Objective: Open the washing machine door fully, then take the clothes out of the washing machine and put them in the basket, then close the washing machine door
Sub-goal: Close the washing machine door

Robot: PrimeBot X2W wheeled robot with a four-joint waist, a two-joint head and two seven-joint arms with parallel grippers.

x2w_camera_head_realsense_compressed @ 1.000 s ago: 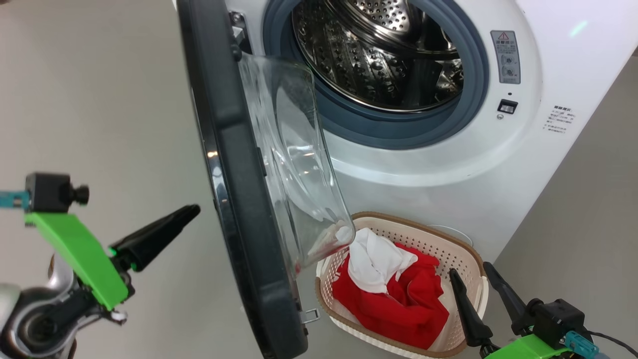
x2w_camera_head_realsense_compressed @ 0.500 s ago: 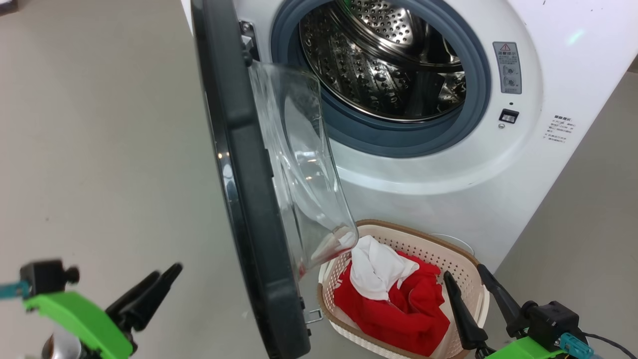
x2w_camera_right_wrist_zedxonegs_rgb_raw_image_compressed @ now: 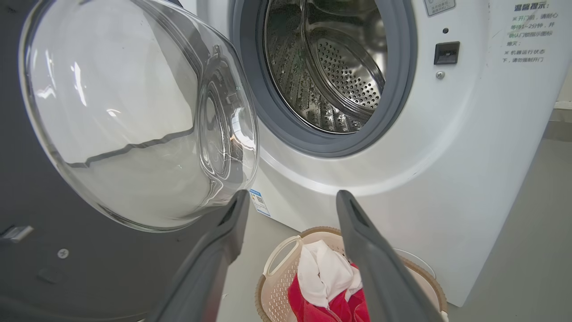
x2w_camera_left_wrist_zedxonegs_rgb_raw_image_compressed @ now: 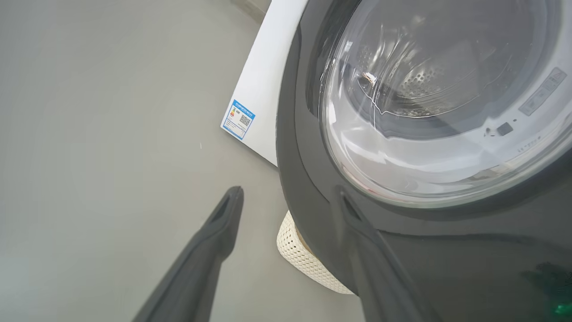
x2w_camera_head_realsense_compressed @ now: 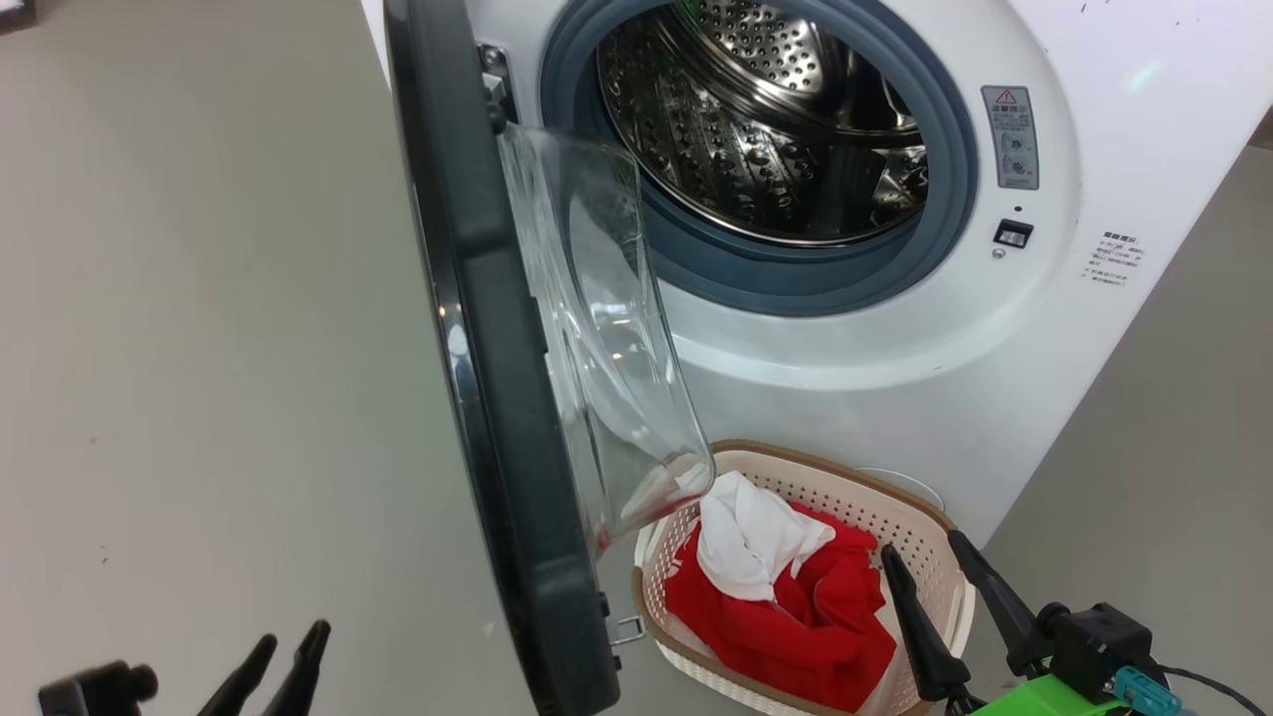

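Dropped back from the washing machine door [x2w_camera_head_realsense_compressed: 477, 348], the left gripper [x2w_camera_head_realsense_compressed: 293, 636] now gapes, seemingly empty; right gripper [x2w_camera_head_realsense_compressed: 923, 545] spread wide, holding nothing, over the right edge of the basket [x2w_camera_head_realsense_compressed: 796, 452].

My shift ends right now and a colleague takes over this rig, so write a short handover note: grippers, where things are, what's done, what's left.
Left gripper: open, empty, by the outer face of the washing machine door; whether it touches cannot be told.
Right gripper: open, empty, by the basket.
Things: the door stands wide open. Red and white clothes lie in the basket, which sits on the floor in front of the washing machine. The visible part of the drum holds no clothes.
Done: door opened, clothes moved.
Left: close the door.
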